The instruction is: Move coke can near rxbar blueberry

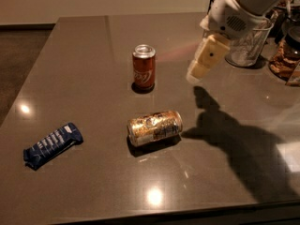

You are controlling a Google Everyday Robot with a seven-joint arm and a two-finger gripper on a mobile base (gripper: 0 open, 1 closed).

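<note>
Coke can point(143, 68): upright, ungrasped, move pending; rxbar blueberry point(51, 144) well apart, front-left of can; tool point(205, 61) right of can, grip state: open.

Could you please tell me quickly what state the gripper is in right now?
Gripper: open; it hovers above the grey table, right of the upright red coke can, apart from it.

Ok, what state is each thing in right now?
coke can: upright, not held.
rxbar blueberry: lying flat, front left, apart from the coke can.
gold can: lying on its side.
glass: upright, back right.
gripper: in the air right of the coke can, holding nothing.
</note>
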